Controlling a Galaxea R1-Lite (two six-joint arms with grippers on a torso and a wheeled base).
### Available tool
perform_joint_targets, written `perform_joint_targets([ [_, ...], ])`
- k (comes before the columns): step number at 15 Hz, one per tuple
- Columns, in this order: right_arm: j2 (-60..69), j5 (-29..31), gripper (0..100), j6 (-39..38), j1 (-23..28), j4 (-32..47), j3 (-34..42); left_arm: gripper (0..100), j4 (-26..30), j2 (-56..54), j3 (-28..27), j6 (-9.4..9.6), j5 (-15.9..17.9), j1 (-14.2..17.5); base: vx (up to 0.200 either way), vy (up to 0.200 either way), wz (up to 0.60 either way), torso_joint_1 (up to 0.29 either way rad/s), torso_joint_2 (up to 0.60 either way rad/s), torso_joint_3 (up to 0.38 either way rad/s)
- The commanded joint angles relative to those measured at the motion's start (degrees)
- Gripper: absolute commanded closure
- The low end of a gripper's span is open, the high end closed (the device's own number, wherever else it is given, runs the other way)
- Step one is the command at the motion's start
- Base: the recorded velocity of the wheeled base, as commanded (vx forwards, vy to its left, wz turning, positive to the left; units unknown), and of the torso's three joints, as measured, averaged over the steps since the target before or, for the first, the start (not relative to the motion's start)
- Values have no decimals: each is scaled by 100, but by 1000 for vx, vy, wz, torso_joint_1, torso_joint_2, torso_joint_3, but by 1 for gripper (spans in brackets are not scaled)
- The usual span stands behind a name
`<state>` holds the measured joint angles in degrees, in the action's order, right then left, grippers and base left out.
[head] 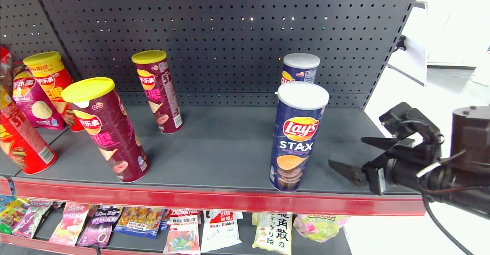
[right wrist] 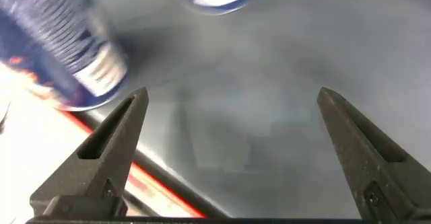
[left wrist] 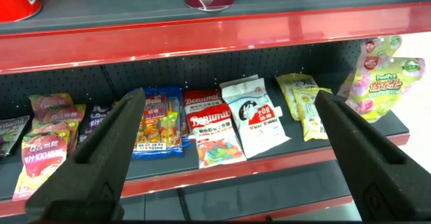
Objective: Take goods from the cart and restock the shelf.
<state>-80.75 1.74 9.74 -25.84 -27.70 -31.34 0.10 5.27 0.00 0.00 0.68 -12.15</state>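
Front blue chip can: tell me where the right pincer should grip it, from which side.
Probably grip the front blue chip can around mid-body, from its right side, where the open right pincer is. It is an upright cylinder, and nothing stands on that side.

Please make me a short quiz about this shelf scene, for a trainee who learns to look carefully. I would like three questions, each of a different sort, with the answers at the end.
1. True or false: the right gripper is open and holds nothing.
2. How many blue cans with white lids stand on the upper shelf? A) one B) two C) three
3. Fill in the missing word: the snack bags lie on the shelf ___ the cans.

Key: 1 true; 2 B; 3 below.
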Motion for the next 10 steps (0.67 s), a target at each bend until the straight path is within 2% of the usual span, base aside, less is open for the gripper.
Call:
perform_joint_targets([
  [1,1140,-16,0,2,449,19,427,0,-1,9,0,0,2,-6,0,0,0,0,0,0],
  [3,1923,-25,0,-25,642,54,1007,0,-1,9,0,0,2,3,0,0,0,0,0,0],
  [6,3197,-42,0,19,624,71,2027,0,-1,9,0,0,2,-6,0,0,0,0,0,0],
  [8,3689,-42,0,46,642,71,2352,0,-1,9,0,0,2,-6,0,0,0,0,0,0],
  [10,3839,-42,0,54,660,71,2343,0,-1,9,0,0,2,-6,0,0,0,0,0,0],
])
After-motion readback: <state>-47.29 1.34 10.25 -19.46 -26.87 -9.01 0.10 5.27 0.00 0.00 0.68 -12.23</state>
